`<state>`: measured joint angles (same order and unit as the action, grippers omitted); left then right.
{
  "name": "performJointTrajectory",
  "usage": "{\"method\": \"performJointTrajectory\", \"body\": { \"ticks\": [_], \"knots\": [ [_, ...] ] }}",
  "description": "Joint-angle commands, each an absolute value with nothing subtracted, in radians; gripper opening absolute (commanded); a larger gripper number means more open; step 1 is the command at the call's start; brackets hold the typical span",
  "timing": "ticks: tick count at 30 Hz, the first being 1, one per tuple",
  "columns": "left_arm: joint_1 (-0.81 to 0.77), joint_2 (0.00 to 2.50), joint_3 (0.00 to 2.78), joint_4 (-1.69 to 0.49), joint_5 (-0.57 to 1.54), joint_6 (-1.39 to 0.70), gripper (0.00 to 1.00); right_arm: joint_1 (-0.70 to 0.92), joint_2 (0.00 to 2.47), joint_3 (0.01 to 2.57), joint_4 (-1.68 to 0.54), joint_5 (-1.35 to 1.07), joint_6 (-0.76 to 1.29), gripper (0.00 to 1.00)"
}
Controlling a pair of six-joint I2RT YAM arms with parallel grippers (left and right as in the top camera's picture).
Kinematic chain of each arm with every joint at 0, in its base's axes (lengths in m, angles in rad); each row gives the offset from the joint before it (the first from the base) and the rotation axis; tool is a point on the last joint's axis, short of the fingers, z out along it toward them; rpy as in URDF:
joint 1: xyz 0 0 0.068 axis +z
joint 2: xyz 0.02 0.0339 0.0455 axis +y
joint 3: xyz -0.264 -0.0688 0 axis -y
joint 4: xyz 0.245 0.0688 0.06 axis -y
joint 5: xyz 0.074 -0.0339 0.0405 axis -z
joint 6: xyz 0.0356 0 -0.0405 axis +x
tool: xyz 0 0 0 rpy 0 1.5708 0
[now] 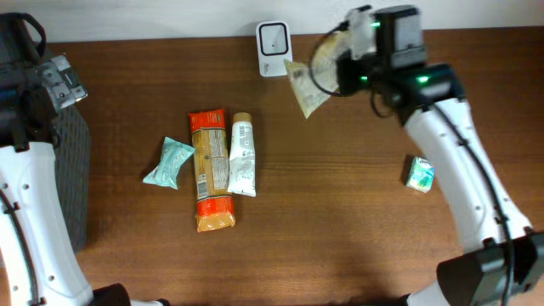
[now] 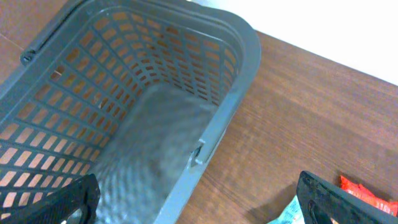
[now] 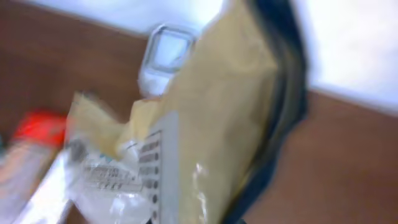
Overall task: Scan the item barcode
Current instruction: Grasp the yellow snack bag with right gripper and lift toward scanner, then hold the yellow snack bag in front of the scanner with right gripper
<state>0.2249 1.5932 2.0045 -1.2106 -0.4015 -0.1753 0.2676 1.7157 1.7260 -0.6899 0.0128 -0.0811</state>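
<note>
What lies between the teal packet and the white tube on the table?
In the overhead view, the long orange-red package lies between the teal packet and the white tube, close beside the tube.

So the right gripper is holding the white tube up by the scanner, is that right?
No. The right gripper holds the yellow packet by the scanner; the white tube lies on the table beside the orange package. The overhead view shows it.
</note>
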Motion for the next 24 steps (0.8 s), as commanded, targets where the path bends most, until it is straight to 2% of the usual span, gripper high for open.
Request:
{"method": "performJointTrajectory", "body": {
  "ticks": [1,3,6,11,12,13,16,24],
  "knots": [
    [0.226,1.587,2.004,-1.210,-0.415,-0.166,0.99,0.397,1.786,1.735,-0.487,0.485,-0.353,0.04],
    [0.226,1.587,2.004,-1.210,-0.415,-0.166,0.99,0.441,1.839,1.735,-0.376,0.579,-0.529,0.04],
    [0.226,1.587,2.003,-1.210,-0.415,-0.166,0.99,0.451,1.900,1.735,-0.209,0.592,-0.703,0.04],
    [0.226,1.587,2.003,-1.210,-0.415,-0.166,0.99,0.454,2.085,1.735,0.354,0.584,-1.105,0.04],
    [0.226,1.587,2.003,-1.210,-0.415,-0.166,0.99,0.455,2.127,1.735,0.445,0.566,-1.174,0.04],
    [0.226,1.587,2.003,-1.210,-0.415,-0.166,0.99,0.454,2.210,1.735,0.594,0.512,-1.341,0.04],
    [0.226,1.587,2.003,-1.210,-0.415,-0.166,0.99,0.455,2.368,1.735,0.857,0.412,-1.571,0.04],
    [0.226,1.587,2.004,-1.210,-0.415,-0.166,0.99,0.459,2.431,1.736,0.880,0.327,-1.695,0.04]
  ]
}}
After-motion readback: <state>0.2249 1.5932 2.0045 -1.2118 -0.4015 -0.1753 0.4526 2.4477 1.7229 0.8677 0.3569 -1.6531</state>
